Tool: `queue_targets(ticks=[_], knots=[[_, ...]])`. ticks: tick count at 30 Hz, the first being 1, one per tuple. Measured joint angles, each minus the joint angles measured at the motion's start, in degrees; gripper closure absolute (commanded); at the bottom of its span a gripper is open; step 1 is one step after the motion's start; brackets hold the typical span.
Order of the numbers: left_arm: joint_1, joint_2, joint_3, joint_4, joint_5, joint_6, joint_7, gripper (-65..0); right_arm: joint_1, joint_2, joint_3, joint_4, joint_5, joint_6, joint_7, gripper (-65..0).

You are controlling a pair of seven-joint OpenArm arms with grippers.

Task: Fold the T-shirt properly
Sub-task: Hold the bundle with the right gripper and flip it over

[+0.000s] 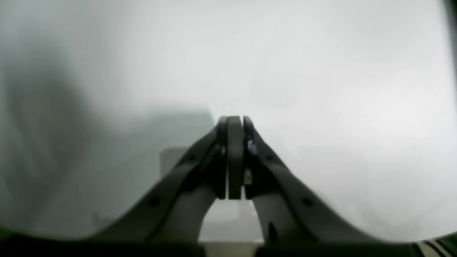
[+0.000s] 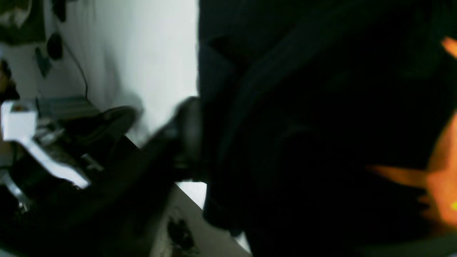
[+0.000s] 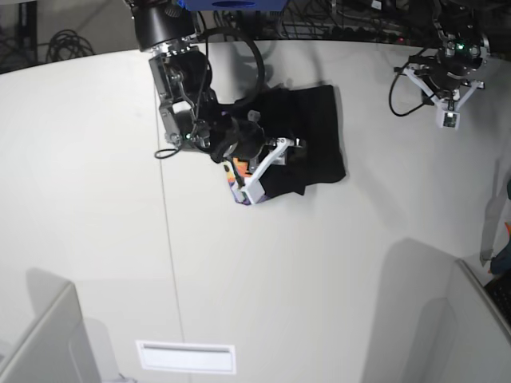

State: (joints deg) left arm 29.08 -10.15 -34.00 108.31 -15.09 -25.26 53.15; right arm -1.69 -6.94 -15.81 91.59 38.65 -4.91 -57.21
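The black T-shirt (image 3: 315, 132) lies bunched on the white table (image 3: 335, 263) at the back middle, with a strip of its orange and purple print (image 3: 233, 179) showing at its left edge. My right gripper (image 3: 289, 148) is above the shirt. In the right wrist view black cloth (image 2: 303, 125) fills the frame beside one blurred finger (image 2: 187, 132), with orange print (image 2: 441, 185) at the right, and the gripper is partly open. My left gripper (image 1: 235, 121) is shut and empty over bare table, and its arm (image 3: 451, 60) stands at the back right, apart from the shirt.
Cables (image 3: 68, 40) and dark gear run behind the table's curved back edge. A white rectangular label (image 3: 185, 357) lies near the front edge. Grey panels stand at the front left (image 3: 44, 343) and front right (image 3: 479, 319) corners.
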Motion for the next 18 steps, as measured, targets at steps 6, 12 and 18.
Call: queue_targets(ticks=[6, 12, 18], knots=[[-0.3, -0.3, -8.0, -0.4, 0.1, -2.2, 0.2, 0.0, 0.7, 0.1, -7.9, 2.4, 0.2, -0.7, 0.2, -34.2], [-2.0, -1.2, -8.0, -0.4, -0.4, -2.3, 4.0, 0.0, 3.9, 0.6, -14.3, 2.5, -0.6, -5.4, 0.3, -34.5], [-2.1, -1.1, -8.0, -0.4, -0.3, -2.3, 4.1, 0.0, 5.7, 0.6, -19.4, 2.6, 0.3, -5.6, 0.0, -34.2]])
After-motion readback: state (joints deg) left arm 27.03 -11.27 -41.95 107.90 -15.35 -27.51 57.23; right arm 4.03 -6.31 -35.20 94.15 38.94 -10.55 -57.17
